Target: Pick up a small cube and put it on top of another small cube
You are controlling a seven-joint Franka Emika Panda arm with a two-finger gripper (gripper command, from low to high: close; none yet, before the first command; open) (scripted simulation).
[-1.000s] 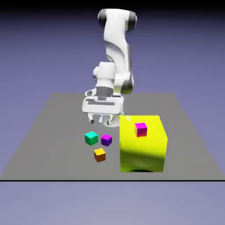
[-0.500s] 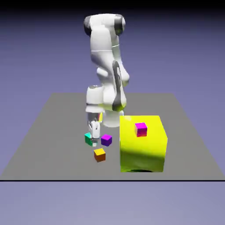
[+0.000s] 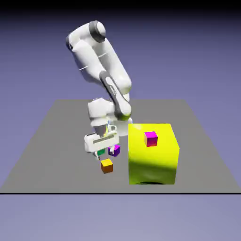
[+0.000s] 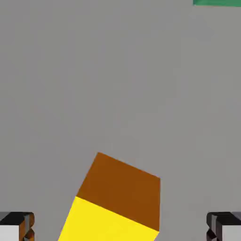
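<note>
Grey table (image 3: 56, 141) under a blue-violet backdrop carries everything. Low over it, the gripper (image 3: 100, 149) hangs with its jaws spread wide and nothing between them; in the hand view both fingertips (image 4: 16, 226) sit at the bottom corners, well clear of the small orange cube (image 4: 115, 200). That cube (image 3: 107, 165) rests on the table just nearer than the gripper, left of the big yellow block (image 3: 153, 155). A teal cube (image 3: 100, 152) and a purple cube (image 3: 114, 150) lie partly hidden behind the hand. A magenta cube (image 3: 150, 138) sits atop the yellow block.
</note>
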